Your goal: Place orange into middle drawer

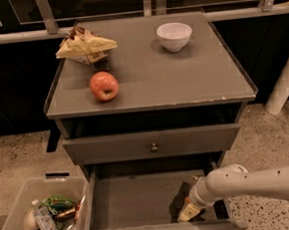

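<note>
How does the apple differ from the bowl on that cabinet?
The apple is red-yellow; the bowl is white. The apple is a solid ball, the bowl hollow. The apple sits front left, the bowl back right. Both rest on the cabinet top; the gripper is down in the open drawer.
</note>
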You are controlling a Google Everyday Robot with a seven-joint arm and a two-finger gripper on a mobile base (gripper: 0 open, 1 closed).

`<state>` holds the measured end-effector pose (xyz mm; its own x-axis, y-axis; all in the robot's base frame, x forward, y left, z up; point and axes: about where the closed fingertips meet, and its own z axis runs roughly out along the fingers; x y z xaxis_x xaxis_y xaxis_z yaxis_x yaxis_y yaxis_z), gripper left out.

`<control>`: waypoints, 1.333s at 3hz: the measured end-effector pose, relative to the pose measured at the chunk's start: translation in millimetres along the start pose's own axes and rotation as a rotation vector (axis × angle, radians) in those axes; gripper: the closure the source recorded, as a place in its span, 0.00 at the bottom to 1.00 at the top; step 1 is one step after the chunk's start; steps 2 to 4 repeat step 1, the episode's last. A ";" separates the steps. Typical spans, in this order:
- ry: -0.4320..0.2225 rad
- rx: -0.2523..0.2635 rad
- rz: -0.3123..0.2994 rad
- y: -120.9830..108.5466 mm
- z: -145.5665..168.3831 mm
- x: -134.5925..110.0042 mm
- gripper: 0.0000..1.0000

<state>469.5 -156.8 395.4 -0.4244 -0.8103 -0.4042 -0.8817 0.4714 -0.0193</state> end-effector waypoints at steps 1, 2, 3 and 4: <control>0.000 0.000 0.000 0.0 0.0 0.0 0.00; 0.000 0.000 0.000 0.0 0.0 0.0 0.00; 0.000 0.000 0.000 0.0 0.0 0.0 0.00; 0.000 0.000 0.000 0.0 0.0 0.0 0.00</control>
